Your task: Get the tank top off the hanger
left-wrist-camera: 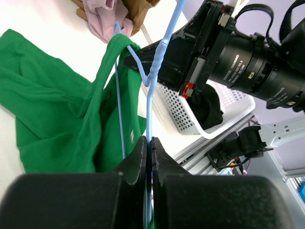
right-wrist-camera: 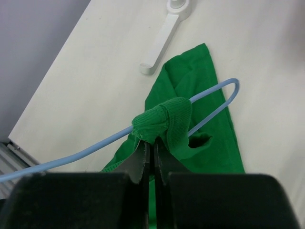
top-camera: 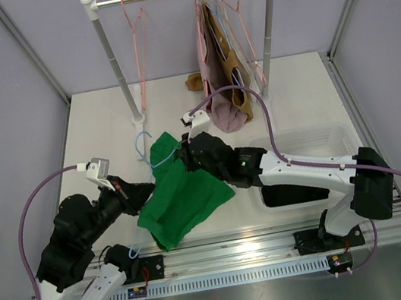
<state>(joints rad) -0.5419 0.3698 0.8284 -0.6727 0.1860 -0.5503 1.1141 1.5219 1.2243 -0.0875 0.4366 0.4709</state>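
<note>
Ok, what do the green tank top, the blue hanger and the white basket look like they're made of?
The tank top looks like a soft matte knit, probably cotton jersey: it drapes and folds, and its strap shows ribbing. The hanger is thin wire with a smooth light-blue coating, likely plastic over metal. The basket looks like rigid white plastic, judging by its perforated wall.

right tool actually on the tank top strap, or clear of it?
Touching. The right wrist view shows the right tool shut on the strap of the green tank top, bunched over the blue hanger, with no gap.
</note>
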